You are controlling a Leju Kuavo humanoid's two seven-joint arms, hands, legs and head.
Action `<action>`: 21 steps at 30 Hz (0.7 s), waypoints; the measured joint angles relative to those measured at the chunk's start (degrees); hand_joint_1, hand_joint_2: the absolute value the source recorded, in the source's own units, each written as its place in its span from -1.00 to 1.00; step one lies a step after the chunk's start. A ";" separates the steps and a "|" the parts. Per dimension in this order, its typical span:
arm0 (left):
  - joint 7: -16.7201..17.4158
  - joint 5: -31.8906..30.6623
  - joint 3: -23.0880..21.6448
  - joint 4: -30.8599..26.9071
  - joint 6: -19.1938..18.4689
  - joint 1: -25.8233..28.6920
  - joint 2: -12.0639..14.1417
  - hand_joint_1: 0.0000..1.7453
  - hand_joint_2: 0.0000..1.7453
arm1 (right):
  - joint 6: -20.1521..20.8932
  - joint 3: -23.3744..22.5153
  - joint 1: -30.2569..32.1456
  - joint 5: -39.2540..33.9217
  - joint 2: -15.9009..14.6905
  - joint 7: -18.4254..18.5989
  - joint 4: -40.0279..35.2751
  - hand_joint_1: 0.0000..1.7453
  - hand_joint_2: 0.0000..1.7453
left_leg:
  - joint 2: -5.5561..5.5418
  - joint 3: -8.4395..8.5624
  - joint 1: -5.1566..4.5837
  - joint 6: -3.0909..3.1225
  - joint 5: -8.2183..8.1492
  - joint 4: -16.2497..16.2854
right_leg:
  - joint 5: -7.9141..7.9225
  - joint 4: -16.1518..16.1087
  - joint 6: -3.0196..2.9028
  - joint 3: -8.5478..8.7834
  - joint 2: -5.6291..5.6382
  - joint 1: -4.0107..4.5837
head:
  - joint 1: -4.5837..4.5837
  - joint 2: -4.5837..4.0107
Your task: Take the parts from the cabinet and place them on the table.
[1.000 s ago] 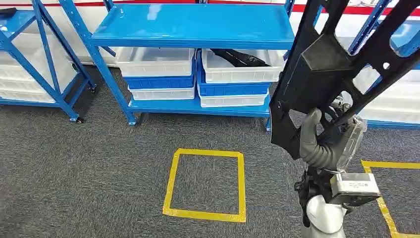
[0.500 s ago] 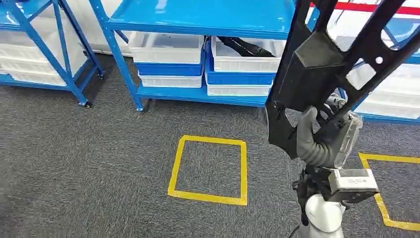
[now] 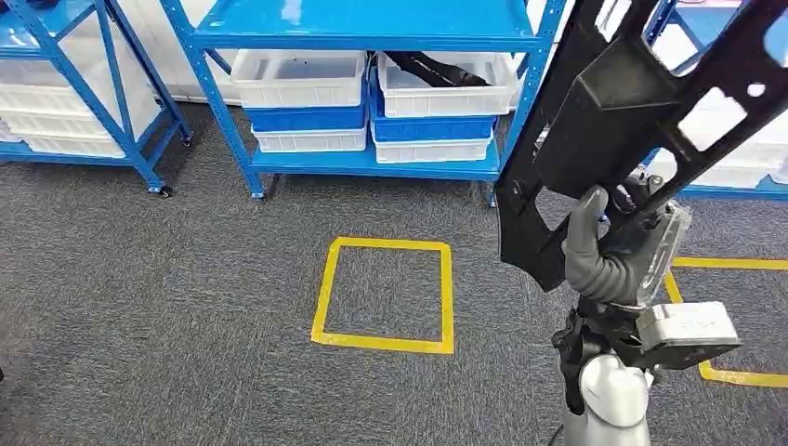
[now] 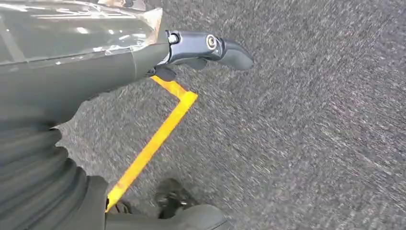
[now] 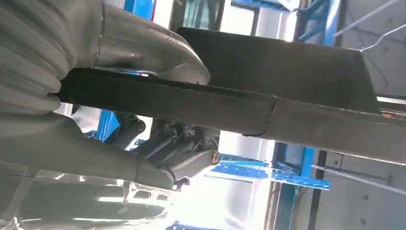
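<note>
- Since a second ago, the camera has moved, so the blue cabinet sits higher in the view.
- Right hand grips the black part, raised at right.
- Left hand: fingers open, over grey floor.

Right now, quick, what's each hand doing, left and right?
Left hand: holds nothing, fingers apart, open above the floor.
Right hand: grips the large black part, held up in front of the cabinet.

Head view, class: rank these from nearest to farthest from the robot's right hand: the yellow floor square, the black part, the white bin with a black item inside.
1. black part, held in the right hand
2. yellow floor square, on carpet to its left
3. white bin, on the blue shelf beyond
</note>
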 joint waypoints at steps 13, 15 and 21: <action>-3.78 2.69 2.43 -0.07 -8.02 -0.50 2.40 -1.00 1.00 | 4.33 -0.79 -9.89 -4.37 0.53 0.13 6.78 1.00 1.00 | 0.00 10.77 -0.65 3.99 6.29 -13.06 | 0.73 3.69 2.68 -5.62 -0.04 0.43 | 0.20 0.00; -3.89 2.01 2.40 -0.07 -9.18 -0.50 2.47 -1.00 1.00 | 4.33 -1.27 -10.02 -4.48 0.09 0.11 7.13 1.00 1.00 | 0.07 9.40 -0.70 4.24 7.23 -13.00 | -4.56 12.38 2.23 -8.54 0.07 0.28 | 0.35 0.00; -4.11 0.40 2.21 -0.07 -11.51 -0.45 2.49 -1.00 1.00 | 4.00 -3.25 -9.21 -3.91 -1.14 0.11 7.13 1.00 1.00 | 0.14 4.94 -0.61 3.21 10.21 -11.98 | -0.84 5.48 5.25 -0.33 0.09 -0.55 | 0.44 0.00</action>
